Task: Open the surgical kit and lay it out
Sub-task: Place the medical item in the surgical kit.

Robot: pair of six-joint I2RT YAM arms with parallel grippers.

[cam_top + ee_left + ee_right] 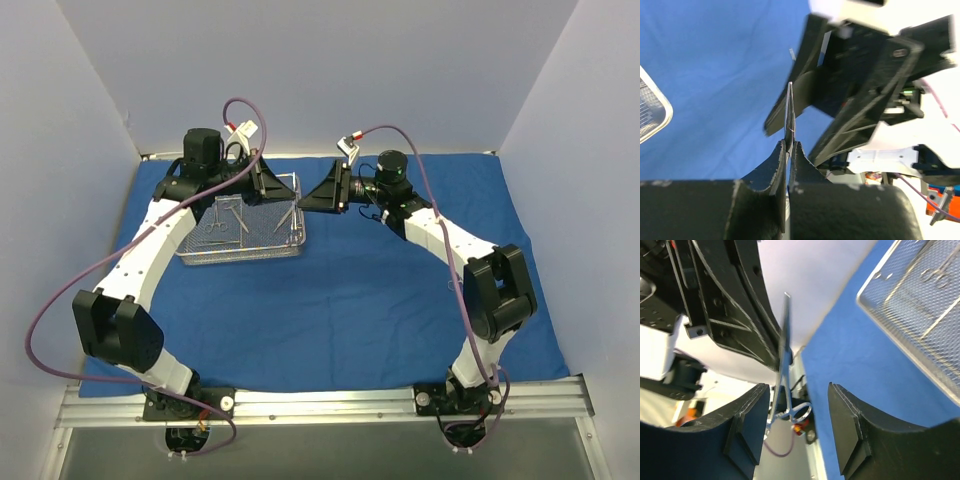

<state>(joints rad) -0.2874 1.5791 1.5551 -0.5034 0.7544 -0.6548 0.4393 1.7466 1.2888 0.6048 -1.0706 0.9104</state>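
- Between the left gripper's [789, 146] fingers [776, 162] a thin silver instrument [789, 112] is being pinched tight.
- Right gripper [797, 387] is hovering facing it, its fingers [752, 425] about half open.
- Mesh tray [240, 258] is sitting on the blue cloth [350, 310], with other instruments [225, 225] lying inside.

- The left arm [150, 235] has smooth white shells, with a row of small dark dots along one link.
- The right arm [440, 235] has the same white shells.
- Both arms have chunky black joint housings with rounded corners, and round black motor caps near the wrists.
- The left tool [789, 145] is matte black, and its curved fingers are scuffed with pale specks.
- The right tool [797, 387] is also black, with stepped rectangular pads on its fingers.
- A thin purple cable [45, 300] runs along the left arm, and a second cable [437, 205] runs along the right.
- Red-and-white plugs [232, 127] end the cables at the wrists.
- Each arm has a black base plate [185, 405] at its foot.
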